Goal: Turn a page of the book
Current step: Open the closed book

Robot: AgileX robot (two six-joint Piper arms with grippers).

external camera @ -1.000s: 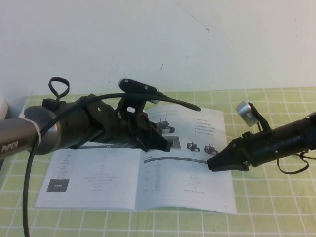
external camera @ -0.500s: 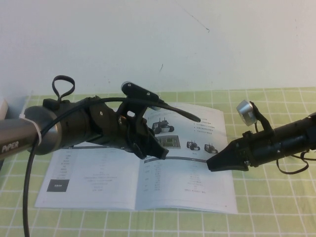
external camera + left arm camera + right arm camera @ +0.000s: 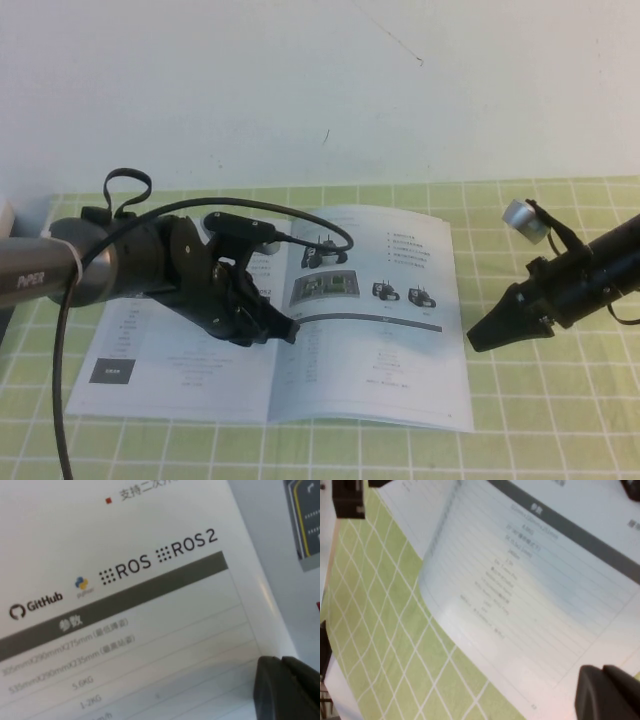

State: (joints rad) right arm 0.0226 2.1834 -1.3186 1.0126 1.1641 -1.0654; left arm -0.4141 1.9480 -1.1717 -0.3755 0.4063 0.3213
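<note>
A plain white wall backs a table (image 3: pixel 560 440) covered in green checked cloth, where the book (image 3: pixel 270 330) lies open and flat at the centre of the frame, its spine running from upper to lower frame. The page (image 3: pixel 375 320) with robot photos and tables forms the right half, its free edge facing the right tool (image 3: pixel 478 340), which hovers just off that edge at right of frame, jaws closed on nothing. The left tool (image 3: pixel 285 328) sits low over the spine at centre, its jaws pressed together and empty. Judged from this, the right arm is nearer the page's liftable edge.
</note>
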